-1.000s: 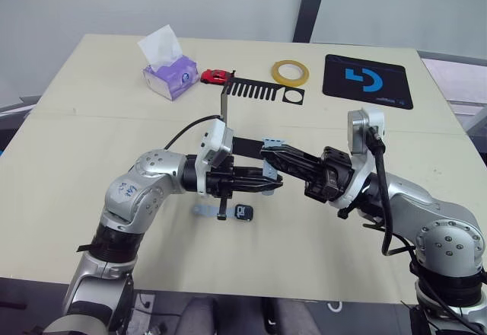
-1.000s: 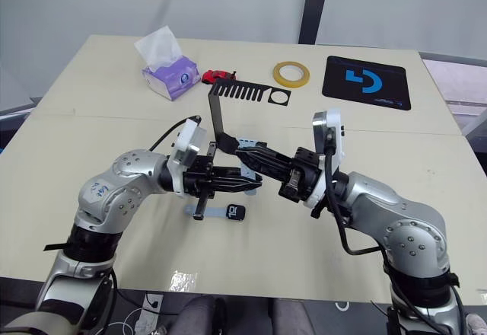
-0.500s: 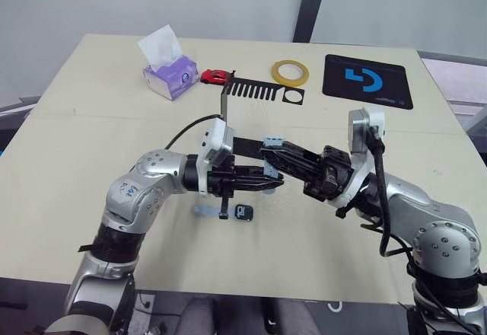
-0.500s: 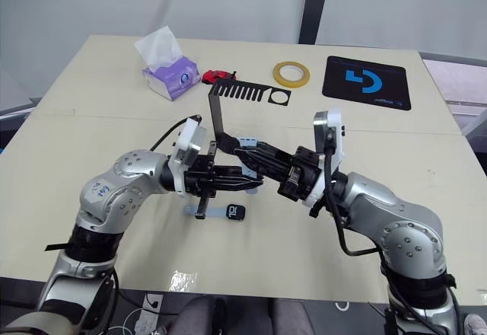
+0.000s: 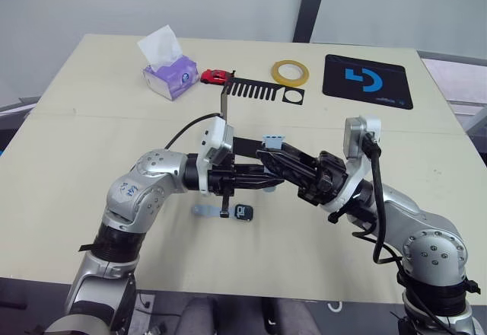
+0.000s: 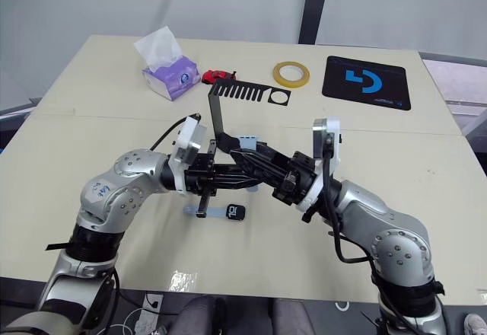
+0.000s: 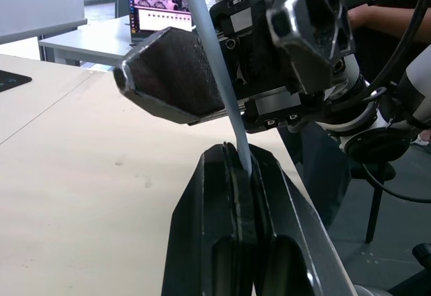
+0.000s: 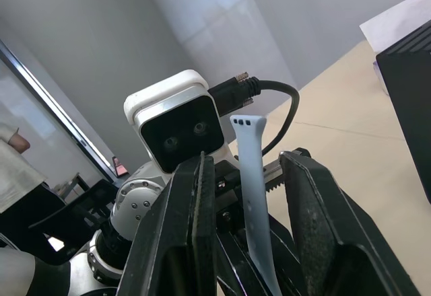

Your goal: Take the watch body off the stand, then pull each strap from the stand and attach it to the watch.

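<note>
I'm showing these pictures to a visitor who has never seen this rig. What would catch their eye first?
Mid-table, the left gripper is shut on a pale strap, with the right gripper open around that band. Just below them lies the watch body on the table, one strap already on it. Behind stands the black stand, near a tissue box and yellow tape ring.

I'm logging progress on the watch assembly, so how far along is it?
Done: the watch body is off the stand and lies on the table with one strap attached to it. In hand: the left gripper pinches the second strap, between the right gripper's open fingers. Left: attaching it.
</note>
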Controlling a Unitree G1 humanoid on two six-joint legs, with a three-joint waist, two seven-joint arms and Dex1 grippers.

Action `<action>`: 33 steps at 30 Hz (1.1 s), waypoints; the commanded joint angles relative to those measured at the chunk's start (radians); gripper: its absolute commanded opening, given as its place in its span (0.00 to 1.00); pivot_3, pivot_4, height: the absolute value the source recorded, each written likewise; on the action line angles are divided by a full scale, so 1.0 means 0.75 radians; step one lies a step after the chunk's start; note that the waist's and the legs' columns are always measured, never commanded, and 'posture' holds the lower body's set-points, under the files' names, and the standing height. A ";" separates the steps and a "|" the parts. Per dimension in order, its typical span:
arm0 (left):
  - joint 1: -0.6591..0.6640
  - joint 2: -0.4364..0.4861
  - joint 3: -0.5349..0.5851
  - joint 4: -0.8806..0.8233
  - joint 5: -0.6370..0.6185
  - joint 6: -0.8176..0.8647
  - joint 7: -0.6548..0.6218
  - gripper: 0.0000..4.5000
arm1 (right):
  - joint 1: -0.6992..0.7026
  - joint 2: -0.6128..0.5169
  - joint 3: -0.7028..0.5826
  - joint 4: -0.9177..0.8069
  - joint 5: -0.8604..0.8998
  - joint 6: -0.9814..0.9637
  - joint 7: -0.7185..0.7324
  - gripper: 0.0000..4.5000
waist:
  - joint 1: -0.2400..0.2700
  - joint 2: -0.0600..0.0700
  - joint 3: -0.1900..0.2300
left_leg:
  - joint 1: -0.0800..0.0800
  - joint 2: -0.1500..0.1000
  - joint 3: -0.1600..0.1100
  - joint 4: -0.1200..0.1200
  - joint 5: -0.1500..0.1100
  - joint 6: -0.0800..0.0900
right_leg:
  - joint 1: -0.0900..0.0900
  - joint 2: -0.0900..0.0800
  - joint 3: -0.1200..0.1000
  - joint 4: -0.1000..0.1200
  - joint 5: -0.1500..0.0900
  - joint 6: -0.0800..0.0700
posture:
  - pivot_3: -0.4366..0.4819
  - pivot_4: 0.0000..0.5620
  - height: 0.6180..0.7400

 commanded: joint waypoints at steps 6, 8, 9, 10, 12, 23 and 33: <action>-0.011 -0.008 0.021 -0.023 -0.018 -0.013 0.007 0.00 | -0.003 -0.017 -0.013 -0.045 0.031 -0.035 0.000 0.12 | 0.000 0.000 0.000 | 0.000 0.000 0.000 0.000 0.000 0.000 | 0.000 0.000 0.000 0.000 0.000 0.000 | 0.48 0.27 0.98; -0.020 -0.011 0.023 -0.027 -0.025 -0.003 0.016 0.00 | -0.003 -0.021 -0.010 -0.043 0.022 -0.034 0.003 0.01 | 0.000 0.000 0.000 | 0.000 0.000 0.000 0.000 0.000 0.000 | 0.000 0.000 0.000 0.000 0.000 0.000 | 0.48 0.27 0.98; -0.024 -0.013 0.024 -0.028 -0.027 0.002 0.020 0.00 | -0.003 -0.022 -0.009 -0.042 0.020 -0.035 0.003 0.01 | 0.000 0.000 0.000 | 0.000 0.000 0.000 0.000 0.000 0.000 | 0.000 0.000 0.000 0.000 0.000 0.000 | 0.48 0.27 0.98; -0.029 -0.015 0.025 -0.028 -0.029 0.006 0.023 0.00 | -0.004 -0.023 -0.009 -0.042 0.020 -0.036 0.003 0.01 | 0.000 0.000 0.000 | 0.000 0.000 0.000 0.000 0.000 0.000 | 0.000 0.000 0.000 0.000 0.000 0.000 | 0.48 0.27 0.98; -0.036 -0.018 0.029 -0.028 -0.033 0.014 0.031 0.00 | -0.006 -0.024 -0.009 -0.042 0.020 -0.037 0.004 0.01 | 0.000 0.000 0.000 | 0.000 0.000 0.000 0.000 0.000 0.000 | 0.000 0.000 0.000 0.000 0.000 0.000 | 0.48 0.27 0.98; -0.054 -0.021 0.033 -0.037 -0.045 0.045 0.053 0.00 | -0.013 -0.027 -0.007 -0.052 0.015 -0.043 0.012 0.01 | 0.000 0.000 0.000 | 0.000 0.000 0.000 0.000 0.000 0.000 | 0.000 0.000 0.000 0.000 0.000 0.000 | 0.48 0.27 0.98; -0.077 -0.035 0.040 -0.041 -0.055 0.064 0.075 0.00 | 0.004 -0.016 0.008 -0.059 -0.033 -0.077 0.014 0.01 | 0.000 0.000 0.000 | 0.000 0.000 0.000 0.000 0.000 0.000 | 0.000 0.000 0.000 0.000 0.000 0.000 | 0.48 0.27 0.98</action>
